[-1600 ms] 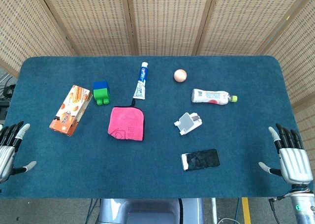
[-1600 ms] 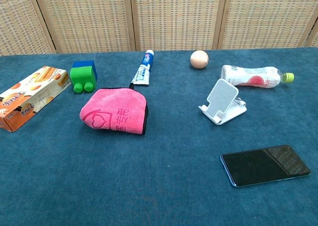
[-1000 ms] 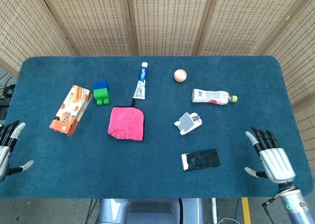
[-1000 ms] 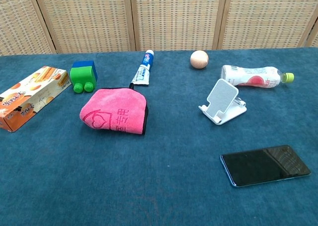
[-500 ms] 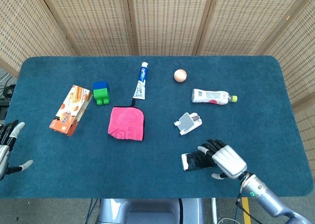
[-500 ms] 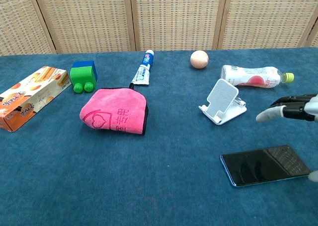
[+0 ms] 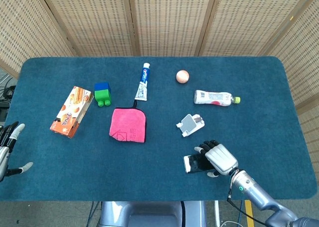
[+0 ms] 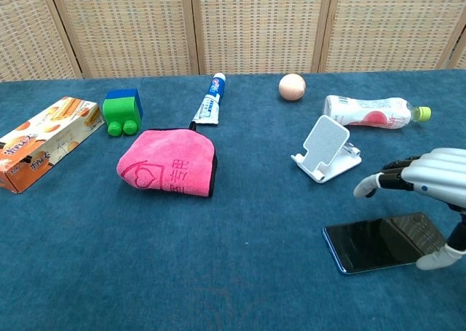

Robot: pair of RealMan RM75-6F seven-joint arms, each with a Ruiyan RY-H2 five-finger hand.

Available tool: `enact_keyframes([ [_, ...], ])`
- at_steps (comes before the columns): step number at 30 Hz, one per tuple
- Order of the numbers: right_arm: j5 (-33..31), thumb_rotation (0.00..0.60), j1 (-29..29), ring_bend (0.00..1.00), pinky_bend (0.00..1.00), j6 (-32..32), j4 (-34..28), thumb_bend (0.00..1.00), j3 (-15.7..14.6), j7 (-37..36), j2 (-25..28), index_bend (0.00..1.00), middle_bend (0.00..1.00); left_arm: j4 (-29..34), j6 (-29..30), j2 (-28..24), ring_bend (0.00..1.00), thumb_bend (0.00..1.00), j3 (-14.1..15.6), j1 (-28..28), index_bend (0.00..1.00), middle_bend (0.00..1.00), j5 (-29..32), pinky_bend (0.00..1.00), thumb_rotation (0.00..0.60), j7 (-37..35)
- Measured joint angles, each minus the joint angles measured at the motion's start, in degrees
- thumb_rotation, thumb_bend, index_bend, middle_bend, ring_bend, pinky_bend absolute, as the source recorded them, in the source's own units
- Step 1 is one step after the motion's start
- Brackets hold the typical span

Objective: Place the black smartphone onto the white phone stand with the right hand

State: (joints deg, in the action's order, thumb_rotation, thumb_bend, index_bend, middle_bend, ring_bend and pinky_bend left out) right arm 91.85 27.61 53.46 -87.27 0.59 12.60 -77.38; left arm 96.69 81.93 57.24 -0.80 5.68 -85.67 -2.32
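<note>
Lower right of the chest view, our right hand point(image 8: 429, 182) hovers fingers apart over the flat phone point(image 8: 386, 241); we should pinch its long edges before lifting toward the stand point(image 8: 325, 149).

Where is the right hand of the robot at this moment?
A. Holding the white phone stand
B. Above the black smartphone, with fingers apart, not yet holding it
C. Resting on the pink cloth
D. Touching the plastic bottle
B. In the chest view the right hand hovers over the black smartphone, which lies flat on the table with the hand's fingers spread above it; the white phone stand stands apart from the hand.
</note>
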Motion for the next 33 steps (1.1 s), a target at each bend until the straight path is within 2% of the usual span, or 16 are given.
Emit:
enact_keyframes([
  [23, -4.62, 0.600, 1.90, 0.20, 0.22, -2.04, 5.20, 0.17, -1.16, 1.73, -4.69, 0.23, 0.27, 0.27, -1.05, 0.15, 0.00, 0.00, -0.12, 0.41, 0.00, 0.00, 0.81, 0.00, 0.600, 0.60],
  [28, -4.98, 0.600, 2.46, 0.25, 0.24, -2.74, 6.15, 0.27, -1.72, 1.67, -5.01, 0.29, 0.32, 0.28, -1.25, 0.14, 0.00, 0.00, -0.11, 0.48, 0.00, 0.00, 0.92, 0.00, 0.600, 0.61],
  [33, -4.11, 0.600, 2.76, 0.36, 0.30, -2.69, 6.56, 0.45, -2.46, 0.47, -4.97, 0.40, 0.43, 0.26, -1.42, 0.14, 0.00, 0.00, -0.12, 0.56, 0.00, 0.00, 1.02, 0.00, 0.600, 0.60],
])
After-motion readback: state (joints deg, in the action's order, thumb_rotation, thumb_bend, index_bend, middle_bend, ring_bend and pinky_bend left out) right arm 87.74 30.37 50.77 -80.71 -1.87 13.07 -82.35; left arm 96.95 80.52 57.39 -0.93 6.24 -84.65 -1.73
